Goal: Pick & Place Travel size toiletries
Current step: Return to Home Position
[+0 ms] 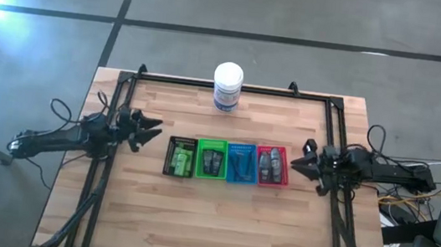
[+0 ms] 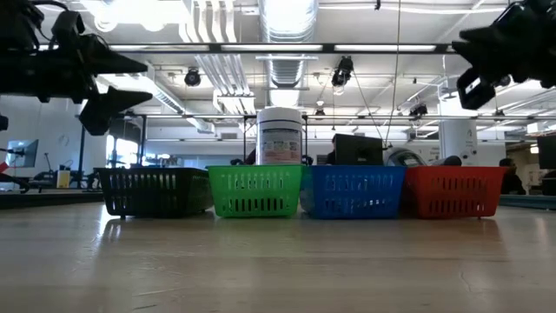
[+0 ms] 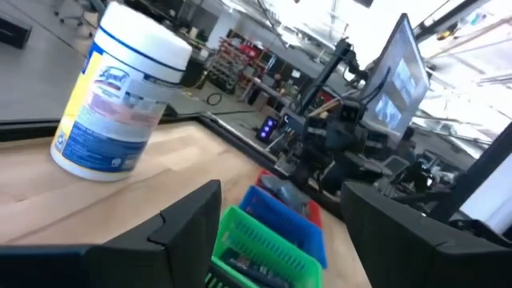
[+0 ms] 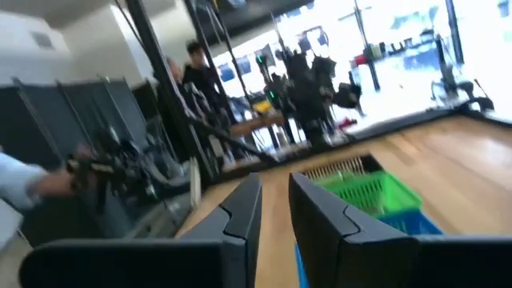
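Observation:
The travel size toiletries lie in four small trays set in a row at the table's middle. Green packets (image 1: 180, 159) are in the black tray (image 1: 172, 145). Grey tubes (image 1: 212, 161) are in the green tray (image 1: 212, 144). Thin blue sticks (image 1: 240, 163) are in the blue tray (image 1: 242, 146). More tubes (image 1: 270, 165) are in the red tray (image 1: 274, 150). My left gripper (image 1: 155, 131) hovers open, left of the row and above the table. My right gripper (image 1: 297, 161) hovers right of the row. Its fingers (image 4: 248, 210) stand almost together with nothing between them.
A large white jar with a blue label (image 1: 227, 86) stands upright at the table's far edge, behind the trays. A black frame (image 1: 234, 85) runs along the far and side edges. Bare wood lies in front of the row. A person stands in the room beyond (image 4: 196, 72).

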